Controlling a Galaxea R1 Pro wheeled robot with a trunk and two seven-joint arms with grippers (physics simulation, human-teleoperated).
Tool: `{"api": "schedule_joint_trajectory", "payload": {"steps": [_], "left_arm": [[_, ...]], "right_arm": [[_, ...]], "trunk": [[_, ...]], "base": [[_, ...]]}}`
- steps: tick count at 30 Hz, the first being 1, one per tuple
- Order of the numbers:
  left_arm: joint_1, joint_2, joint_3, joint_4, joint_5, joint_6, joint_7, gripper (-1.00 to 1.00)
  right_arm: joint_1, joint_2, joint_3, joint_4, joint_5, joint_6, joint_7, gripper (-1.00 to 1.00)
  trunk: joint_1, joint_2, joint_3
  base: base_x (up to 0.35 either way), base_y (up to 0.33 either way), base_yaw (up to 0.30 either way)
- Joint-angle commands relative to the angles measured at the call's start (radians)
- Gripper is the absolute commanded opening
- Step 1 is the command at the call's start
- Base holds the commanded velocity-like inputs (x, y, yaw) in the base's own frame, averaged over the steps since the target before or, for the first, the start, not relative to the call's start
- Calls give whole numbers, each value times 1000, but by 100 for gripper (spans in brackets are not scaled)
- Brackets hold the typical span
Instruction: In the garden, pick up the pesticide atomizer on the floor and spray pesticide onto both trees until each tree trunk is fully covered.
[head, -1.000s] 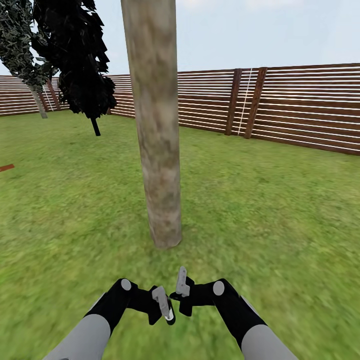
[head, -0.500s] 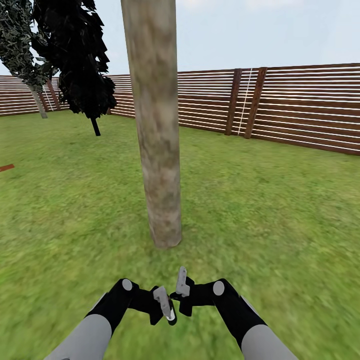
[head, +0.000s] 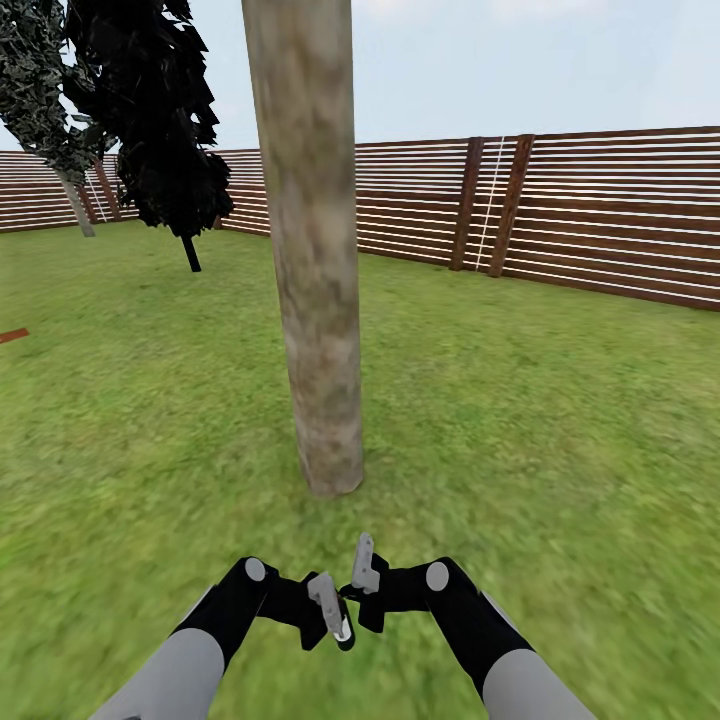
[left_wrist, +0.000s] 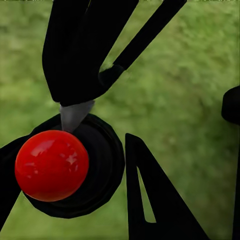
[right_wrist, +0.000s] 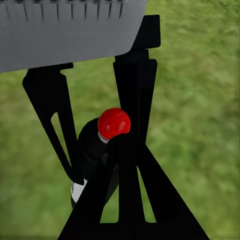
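Grass lawn (head: 560, 420); mottled grey-brown tree trunk (head: 312, 250).

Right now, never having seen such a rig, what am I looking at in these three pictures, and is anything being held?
This is a simulated two-armed wheeled robot in a garden. The wide picture comes from its head camera: its left arm and right arm reach out low, facing a thick tree trunk on a grass lawn, with a slatted fence behind. The other two pictures come from cameras by each arm's jaws. Both show a black atomizer with a red ball top, which appears held in the left jaws.
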Motion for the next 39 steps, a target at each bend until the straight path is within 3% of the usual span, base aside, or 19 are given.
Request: {"api": "schedule_joint_trajectory", "payload": {"steps": [1, 15, 23, 28, 39], "left_arm": [[-1, -2, 8, -1, -10, -10, -4, -100], [-1, 0, 10, 1, -10, -29, -5, -100], [2, 22, 14, 1, -9, -33, -4, -100], [9, 69, 13, 1, -11, -46, -4, -100], [45, 248, 12, -1, -20, -79, -4, -100]], "right_arm": [[0, 0, -1, -1, 10, -6, 1, -100], [0, 0, -1, -1, 10, -6, 1, -100], [0, 0, -1, 0, 10, -6, 1, -100], [0, 0, -1, 0, 10, -6, 1, -100], [0, 0, -1, 8, 11, -6, 1, -100]], "trunk": [[0, 0, -1], [0, 0, -1], [0, 0, -1], [0, 0, -1], [0, 0, -1]], "base": [[0, 0, 0], [0, 0, 0], [0, 0, 0], [0, 0, 0], [0, 0, 0]]}}
